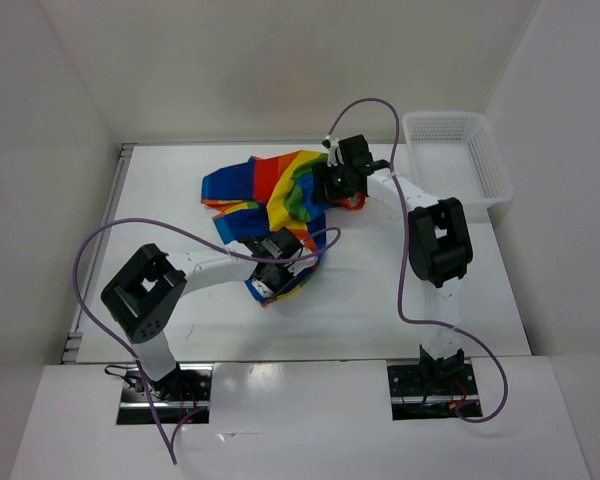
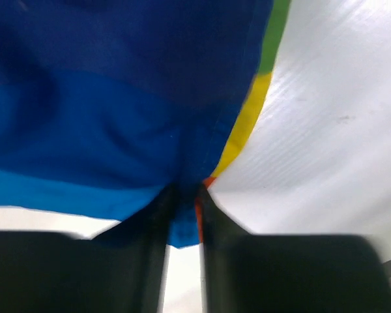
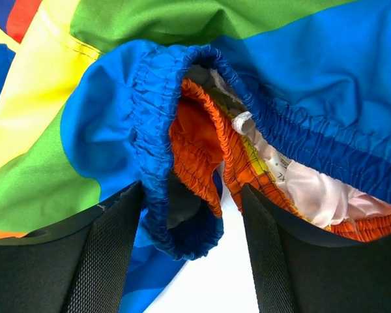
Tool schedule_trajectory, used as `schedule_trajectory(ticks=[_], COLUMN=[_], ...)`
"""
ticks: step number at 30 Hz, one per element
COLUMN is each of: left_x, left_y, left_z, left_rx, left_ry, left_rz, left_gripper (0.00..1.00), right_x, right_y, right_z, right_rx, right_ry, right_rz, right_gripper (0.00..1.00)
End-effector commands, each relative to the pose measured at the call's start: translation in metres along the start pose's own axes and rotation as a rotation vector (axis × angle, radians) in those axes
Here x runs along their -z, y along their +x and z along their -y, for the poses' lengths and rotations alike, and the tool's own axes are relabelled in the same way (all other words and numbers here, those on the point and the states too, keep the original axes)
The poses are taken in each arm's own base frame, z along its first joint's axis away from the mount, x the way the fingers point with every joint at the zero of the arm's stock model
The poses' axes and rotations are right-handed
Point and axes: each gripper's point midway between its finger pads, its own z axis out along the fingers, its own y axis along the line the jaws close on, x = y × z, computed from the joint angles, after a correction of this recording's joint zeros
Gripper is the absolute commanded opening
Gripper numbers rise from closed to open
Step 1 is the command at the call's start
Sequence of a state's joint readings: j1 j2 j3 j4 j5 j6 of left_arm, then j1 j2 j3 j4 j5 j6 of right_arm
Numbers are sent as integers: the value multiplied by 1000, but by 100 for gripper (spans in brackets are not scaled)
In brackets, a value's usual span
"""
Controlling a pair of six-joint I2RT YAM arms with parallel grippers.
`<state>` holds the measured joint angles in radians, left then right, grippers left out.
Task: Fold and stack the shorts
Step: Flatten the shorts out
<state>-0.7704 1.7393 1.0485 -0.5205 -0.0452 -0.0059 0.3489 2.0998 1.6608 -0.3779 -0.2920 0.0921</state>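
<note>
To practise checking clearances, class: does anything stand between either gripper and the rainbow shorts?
Nothing visible does. The left gripper is shut on a blue edge of the shorts; the right gripper is open around their elastic waistband. The white basket stands apart, far right.

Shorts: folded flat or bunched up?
Bunched, not folded: the shorts lie crumpled in the top view; left hand pinches a blue edge, right hand open at the waistband.

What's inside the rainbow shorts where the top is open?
Inside the shorts, an orange gathered band and white lining show. Deeper in, folds hide everything.
</note>
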Motion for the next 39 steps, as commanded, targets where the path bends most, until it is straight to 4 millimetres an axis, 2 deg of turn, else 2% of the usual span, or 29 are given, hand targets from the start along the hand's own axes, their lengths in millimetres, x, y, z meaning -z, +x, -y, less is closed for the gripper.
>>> schedule_trajectory(ticks=[1,2,5,13,14,16,17,23,28,29,32,34,35,36,39], left_x=[-15,-15,-15,-8,-8,-8,-8,-7,-8,-8,-9,-8,-11,-11,-10], left_y=[23,23,23,11,11,11,11,14,18,18,15,11,13,13,15], left_z=[3,3,3,-7,-9,-9,-9,-12,-10,-10,-10,-10,-10,-10,-10], left_rx=[-8,-8,-8,-9,-9,-9,-9,-9,-9,-9,-9,-9,-9,-9,-10], left_ry=[9,9,9,-44,-53,-53,-53,-73,-61,-61,-61,-62,-61,-61,-61], left_rz=[-69,-69,-69,-42,-43,-43,-43,-46,-54,-54,-52,-43,-52,-52,-62], left_gripper=[24,11,1,0,0,0,0,0,0,0,0,0,0,0,0], right_x=[40,45,53,54,52,38,34,27,27,32,38,36,37,36,34], right_y=[-30,-29,-28,-4,0,9,5,-7,-11,-18,-27,-25,-25,-30,-33], right_z=[-10,-11,-13,-20,-20,-21,-27,-29,-13,-11,-16,-22,-22,-31,-33], right_rx=[32,33,44,58,57,58,67,114,162,176,227,246,255,265,268], right_ry=[8,8,8,7,-2,-15,-31,-29,78,97,123,105,106,82,71], right_rz=[83,84,90,47,45,19,27,51,75,98,127,124,123,138,146], right_gripper=[67,65,63,56,58,71,71,66,69,69,71,72,72,72,72])
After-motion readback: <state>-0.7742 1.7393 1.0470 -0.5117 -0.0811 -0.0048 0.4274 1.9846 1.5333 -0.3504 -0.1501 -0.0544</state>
